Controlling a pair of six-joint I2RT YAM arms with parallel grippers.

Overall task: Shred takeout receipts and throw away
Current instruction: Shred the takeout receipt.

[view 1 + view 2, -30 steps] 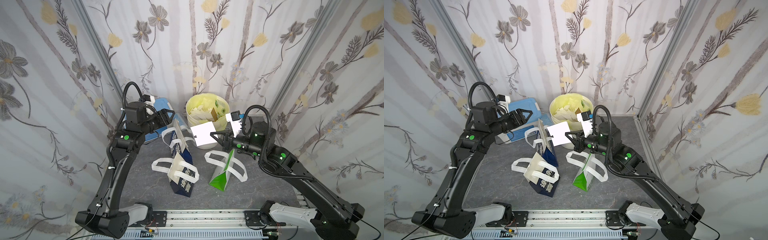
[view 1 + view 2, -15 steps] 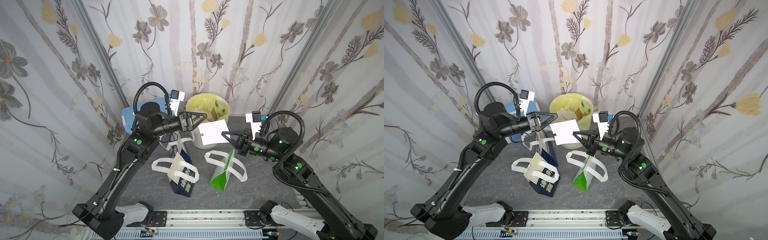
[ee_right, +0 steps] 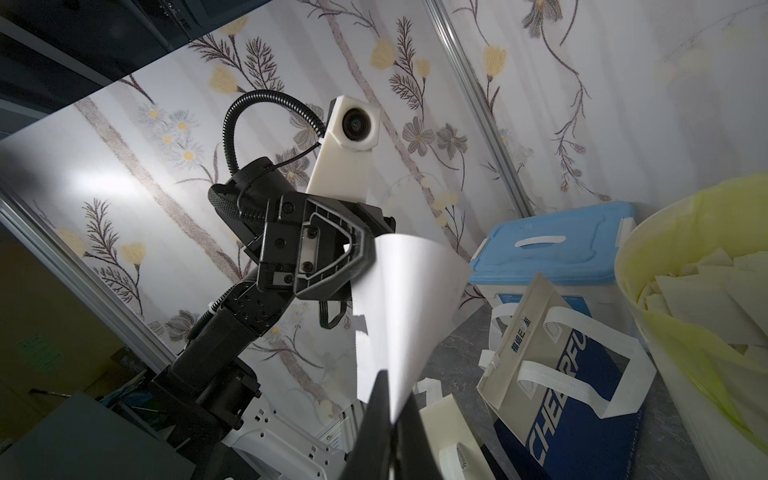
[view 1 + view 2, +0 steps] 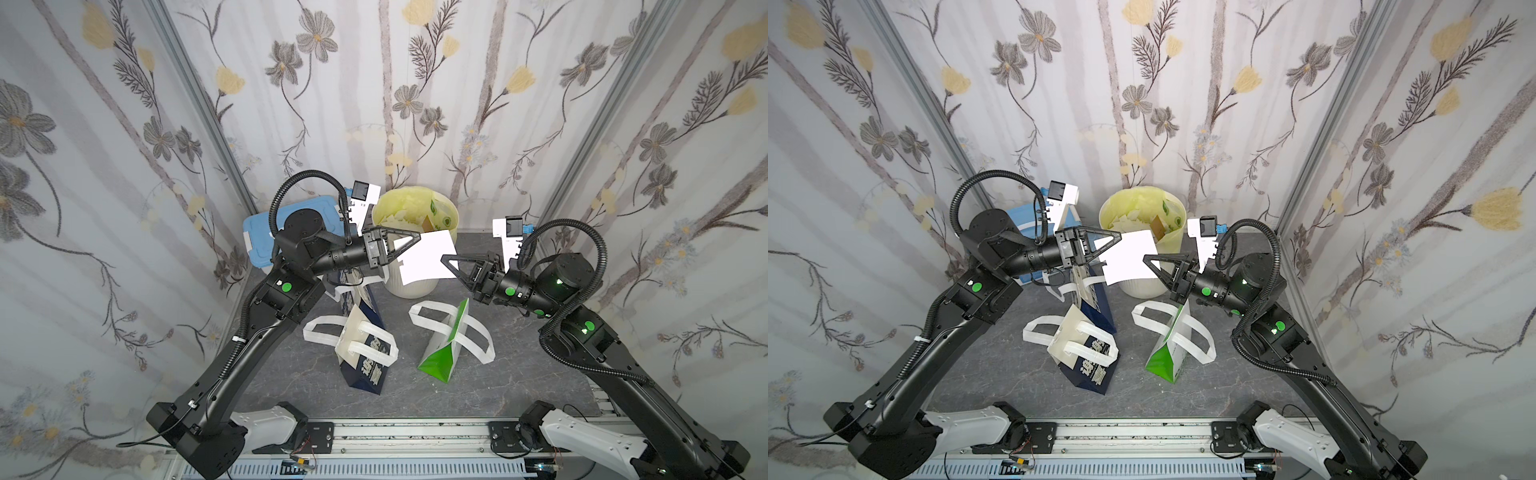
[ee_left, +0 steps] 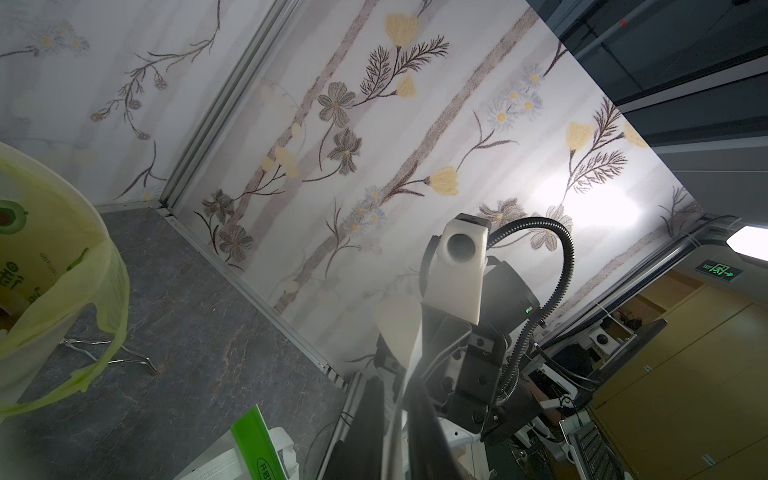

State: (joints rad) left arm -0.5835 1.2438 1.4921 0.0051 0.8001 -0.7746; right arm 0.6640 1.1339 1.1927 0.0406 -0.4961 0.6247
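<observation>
Takeout receipt point(image 4: 426, 257) was held in the air near the lined bin point(image 4: 411, 289), above the table point(image 4: 415, 390); left end effector point(image 4: 417, 239) was clamped on one edge, right end effector point(image 4: 444, 259) on the opposite edge; a clean tear likely needed firm grips, opposed pulls, and pieces released over the bin.

robot lab booth: floral wallpaper panels point(image 4: 374, 104), aluminium frame point(image 4: 203, 108), base rail point(image 4: 395, 432).
</observation>
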